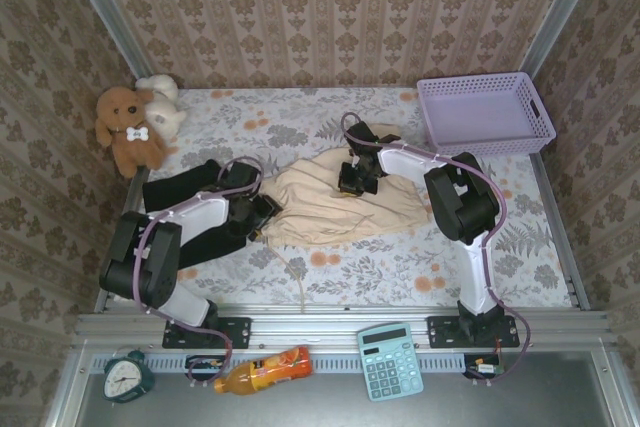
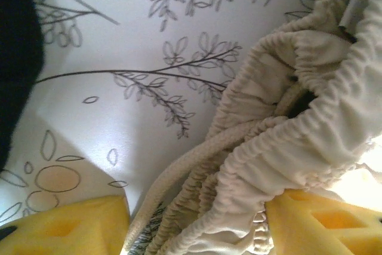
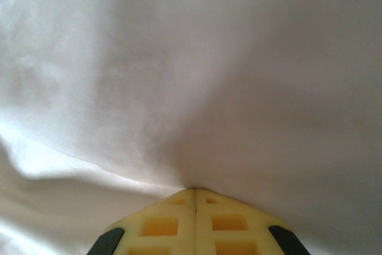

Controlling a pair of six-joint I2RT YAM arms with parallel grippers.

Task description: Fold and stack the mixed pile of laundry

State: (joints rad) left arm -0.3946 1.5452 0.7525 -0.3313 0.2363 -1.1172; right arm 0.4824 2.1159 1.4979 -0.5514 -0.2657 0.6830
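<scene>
- Right pincer (image 3: 195,194) is pressed closed, pinching the beige garment (image 1: 325,205).
- Left pincer (image 2: 197,219) gapes wide around its elastic waistband (image 2: 310,117), beside the black garment (image 1: 180,189).

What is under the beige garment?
At its edges the beige garment lies directly on the floral tablecloth. Its waistband rests on bare cloth, apart from the black garment. What is beneath its middle is covered.

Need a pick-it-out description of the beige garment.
On the floral table, look at the middle, just right of the black garment. The beige garment lies there crumpled; its pale colour, gathered elastic waistband and drawcord set it apart from its plain dark neighbour.
</scene>
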